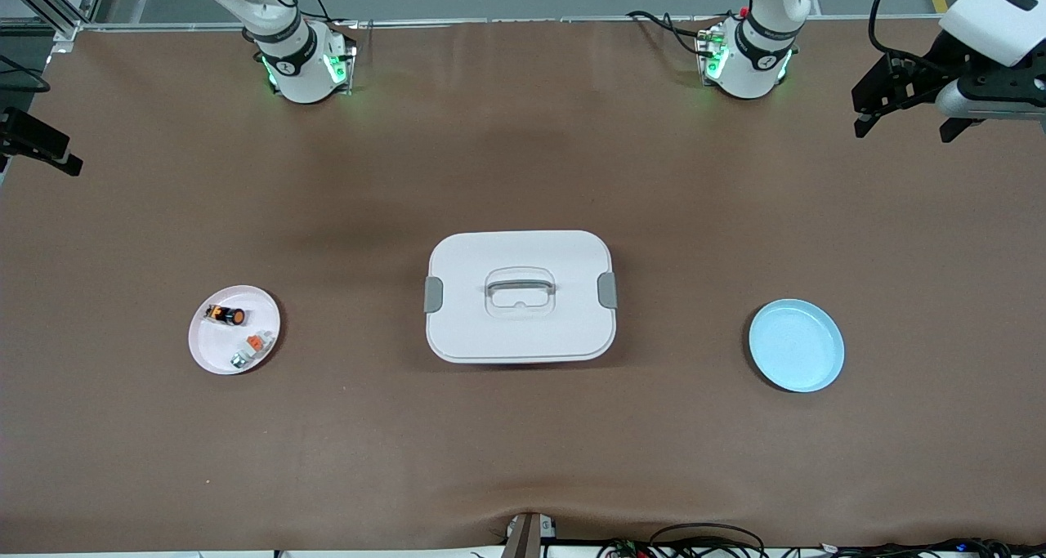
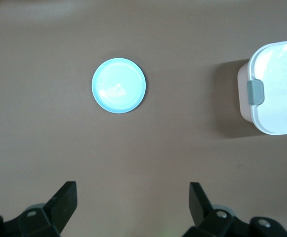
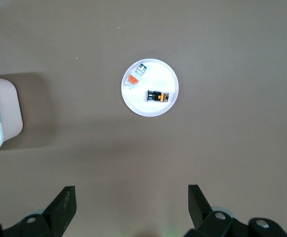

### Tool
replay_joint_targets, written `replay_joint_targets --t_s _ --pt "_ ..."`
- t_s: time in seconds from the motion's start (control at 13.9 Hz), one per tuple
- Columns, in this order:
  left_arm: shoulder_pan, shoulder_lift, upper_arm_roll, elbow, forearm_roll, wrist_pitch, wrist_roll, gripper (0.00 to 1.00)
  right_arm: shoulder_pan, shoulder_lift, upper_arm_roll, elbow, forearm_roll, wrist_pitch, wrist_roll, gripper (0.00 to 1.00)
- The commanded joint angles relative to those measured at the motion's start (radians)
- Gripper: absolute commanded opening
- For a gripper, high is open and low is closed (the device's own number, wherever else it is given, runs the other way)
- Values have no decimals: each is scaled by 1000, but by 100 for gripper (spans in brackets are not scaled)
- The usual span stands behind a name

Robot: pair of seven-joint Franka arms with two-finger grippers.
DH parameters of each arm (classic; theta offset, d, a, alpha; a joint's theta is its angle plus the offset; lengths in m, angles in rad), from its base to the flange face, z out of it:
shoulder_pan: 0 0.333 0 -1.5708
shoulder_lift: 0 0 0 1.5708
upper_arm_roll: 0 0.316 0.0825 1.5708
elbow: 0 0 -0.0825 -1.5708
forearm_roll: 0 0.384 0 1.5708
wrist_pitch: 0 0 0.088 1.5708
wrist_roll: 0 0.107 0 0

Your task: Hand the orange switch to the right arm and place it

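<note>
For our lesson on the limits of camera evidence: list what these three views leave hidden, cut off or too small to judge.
- White lidded box: contents hidden by its lid in the front view; both wrist views crop it at an edge.
- Right gripper: mostly outside the front view.
- Orange switch: markings too small to read on the white plate.
- Left gripper: wrist view shows only its open fingers.

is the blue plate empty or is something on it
Empty. The blue plate shows only bare glaze; the orange switch lies on the white plate.

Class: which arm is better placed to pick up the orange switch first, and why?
Right. The orange switch lies on the white plate at the right arm's end; the open right gripper views it. The left gripper waits elsewhere.
</note>
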Motion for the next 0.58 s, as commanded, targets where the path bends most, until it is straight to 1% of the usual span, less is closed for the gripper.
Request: replay_joint_targets --t_s 0.0,0.29,0.36,0.5 --pt "11 5 2 22 1 -16 8 100 -5 -26 -4 -33 2 -16 2 100" --pt "14 22 8 16 -2 -13 14 100 -9 -21 -2 -23 0 -22 -8 100" --pt "17 20 8 5 0 0 2 100 -9 -21 -1 -20 -3 -20 -12 100" --pt "22 2 8 -47 -2 47 -10 100 -8 -21 1 -19 -6 -20 -13 100"
